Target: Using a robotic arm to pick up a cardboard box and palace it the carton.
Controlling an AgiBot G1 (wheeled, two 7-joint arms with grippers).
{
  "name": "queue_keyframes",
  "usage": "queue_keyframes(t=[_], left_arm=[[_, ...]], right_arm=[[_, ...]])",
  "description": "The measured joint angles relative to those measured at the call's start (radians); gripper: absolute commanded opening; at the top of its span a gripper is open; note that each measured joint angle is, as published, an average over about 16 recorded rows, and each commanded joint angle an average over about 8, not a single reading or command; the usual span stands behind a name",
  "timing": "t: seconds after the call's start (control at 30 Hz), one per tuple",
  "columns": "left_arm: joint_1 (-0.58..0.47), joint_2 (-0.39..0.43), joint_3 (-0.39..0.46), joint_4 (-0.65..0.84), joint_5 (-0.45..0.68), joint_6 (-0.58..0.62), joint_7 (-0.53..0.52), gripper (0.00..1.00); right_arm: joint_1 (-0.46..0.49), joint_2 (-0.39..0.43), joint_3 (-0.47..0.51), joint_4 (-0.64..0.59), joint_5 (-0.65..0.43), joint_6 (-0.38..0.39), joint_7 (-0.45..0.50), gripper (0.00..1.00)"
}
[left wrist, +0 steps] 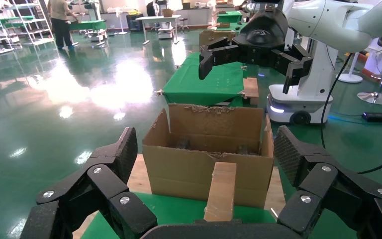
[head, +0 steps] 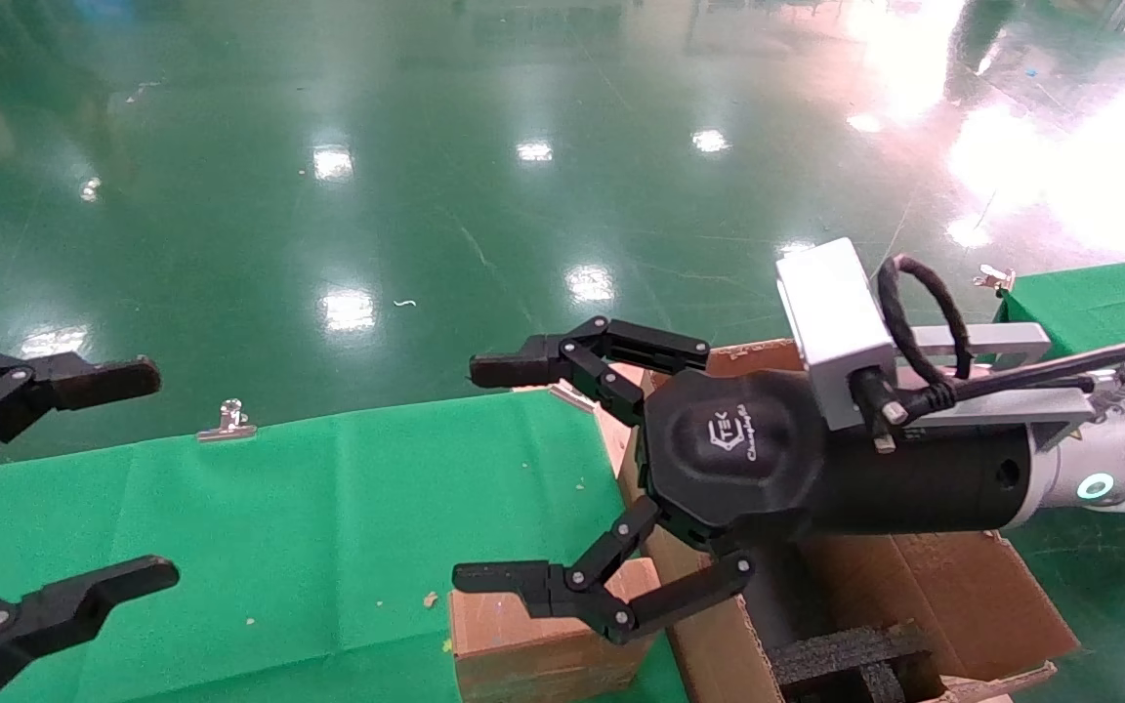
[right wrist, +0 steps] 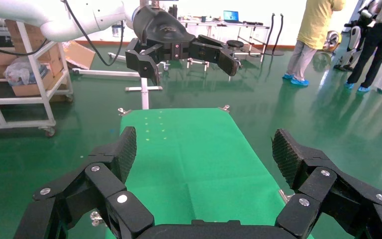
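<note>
Head view: the white jointed robotic arm [head: 1124,459] reaches in from the right, and its black logoed right gripper [head: 489,474] hangs above the table with its jaws spread wide and nothing between them. The small brown oblong cardboard box [head: 533,640] lies on the green cloth-covered table [head: 328,527], under the gripper's lower finger and just beside the left wall of the large brown corrugated carton [head: 953,586], which holds black foam blocks [head: 851,654]. The bare black left gripper [head: 74,478] waits at the table's left edge, jaws likewise wide apart and empty. A silver bulldog clip [head: 228,422] pins the cloth's far edge.

Left wrist view: box [left wrist: 221,191] seen end-on in front of the carton [left wrist: 209,149].

Judged risks: the box sits so near the carton wall that a descending finger could catch the ragged flap or push the box aside; a grip taken off-centre could let the oblong box swing and snag on the carton rim during transfer
</note>
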Motion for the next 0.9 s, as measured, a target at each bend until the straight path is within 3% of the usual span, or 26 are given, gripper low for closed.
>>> queue_keyframes(t=[0.3, 0.9], left_arm=[[0.0, 0.0, 0.0, 0.0, 0.0, 0.0, 0.0, 0.0], [0.0, 0.0, 0.0, 0.0, 0.0, 0.0, 0.0, 0.0]], right_arm=[[0.049, 0.007, -0.045, 0.0, -0.101, -0.016, 0.026, 1.0], [0.297, -0.093, -0.317, 0.004, -0.555, -0.07, 0.146, 1.0]])
